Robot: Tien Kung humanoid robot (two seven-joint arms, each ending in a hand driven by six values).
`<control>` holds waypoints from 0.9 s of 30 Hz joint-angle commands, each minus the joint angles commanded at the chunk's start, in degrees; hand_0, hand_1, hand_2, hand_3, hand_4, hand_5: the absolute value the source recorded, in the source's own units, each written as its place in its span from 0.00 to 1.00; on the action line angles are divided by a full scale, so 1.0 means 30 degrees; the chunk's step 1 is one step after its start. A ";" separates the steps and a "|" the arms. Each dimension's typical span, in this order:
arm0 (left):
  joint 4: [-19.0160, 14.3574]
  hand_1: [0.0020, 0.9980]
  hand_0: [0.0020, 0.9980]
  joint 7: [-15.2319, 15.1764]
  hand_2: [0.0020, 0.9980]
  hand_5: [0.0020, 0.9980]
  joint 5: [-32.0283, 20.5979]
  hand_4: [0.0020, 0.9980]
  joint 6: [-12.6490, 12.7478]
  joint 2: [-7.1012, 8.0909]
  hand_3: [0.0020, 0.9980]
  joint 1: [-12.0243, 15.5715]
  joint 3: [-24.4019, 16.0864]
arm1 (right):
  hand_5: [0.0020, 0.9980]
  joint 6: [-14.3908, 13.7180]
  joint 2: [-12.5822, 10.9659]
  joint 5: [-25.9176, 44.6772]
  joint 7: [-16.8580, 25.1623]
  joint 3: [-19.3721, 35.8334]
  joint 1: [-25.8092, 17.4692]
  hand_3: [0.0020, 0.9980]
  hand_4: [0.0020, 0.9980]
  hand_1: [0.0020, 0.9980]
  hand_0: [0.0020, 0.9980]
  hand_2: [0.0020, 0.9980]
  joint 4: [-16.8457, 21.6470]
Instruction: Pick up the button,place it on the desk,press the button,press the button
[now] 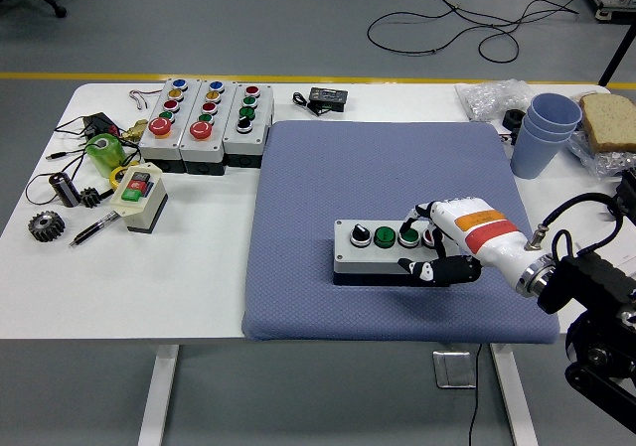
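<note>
A grey button box with a black selector knob, two green buttons and a red button lies on the blue mat. My right hand, white with black fingertips, reaches in from the right over the box's right end. Its fingers are curled above the right green button and cover most of the red button. Its thumb sits against the box's front edge. The hand holds nothing. My left arm is out of view.
Three more button boxes stand at the back left. A small two-button switch, gears, a pen and green tape lie at the left. Stacked blue cups, plastic bags and bread sit at the back right.
</note>
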 joint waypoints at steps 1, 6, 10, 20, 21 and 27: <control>0.0000 0.91 0.77 -0.0005 0.94 0.90 -0.0016 0.64 0.0003 0.0000 0.87 -0.0011 0.0007 | 0.46 0.0021 0.0010 0.0012 -0.0003 -0.0019 0.0000 0.61 0.79 0.00 0.14 0.21 -0.0005; 0.0000 0.91 0.77 -0.0012 0.94 0.89 0.0005 0.64 0.0020 0.0000 0.87 -0.0052 -0.0018 | 0.46 0.0076 0.0032 0.0050 0.0006 -0.0052 0.0033 0.61 0.79 0.00 0.14 0.21 -0.0173; 0.0000 0.91 0.77 -0.0031 0.94 0.89 -0.0064 0.64 0.0015 0.0000 0.87 -0.0059 0.0070 | 0.46 0.0100 -0.0006 0.0065 0.0014 -0.0105 0.0061 0.61 0.79 0.00 0.14 0.21 -0.0280; 0.0000 0.91 0.77 -0.0062 0.94 0.89 -0.0270 0.64 0.0006 0.0000 0.87 -0.0212 0.0194 | 0.46 -0.0056 -0.0151 0.0118 0.0113 0.0449 0.0034 0.61 0.79 0.00 0.14 0.21 -0.0051; 0.0000 0.91 0.77 -0.0069 0.94 0.89 -0.0299 0.64 0.0013 0.0000 0.87 -0.0223 0.0204 | 0.46 -0.0067 -0.0189 0.0167 0.0127 0.0526 0.0012 0.61 0.79 0.00 0.14 0.21 0.0037; 0.0000 0.91 0.77 -0.0053 0.94 0.89 -0.0197 0.64 0.0008 0.0000 0.87 -0.0230 0.0141 | 0.46 -0.0071 -0.0245 0.0240 0.0240 0.0593 -0.0059 0.60 0.78 0.00 0.14 0.21 0.0110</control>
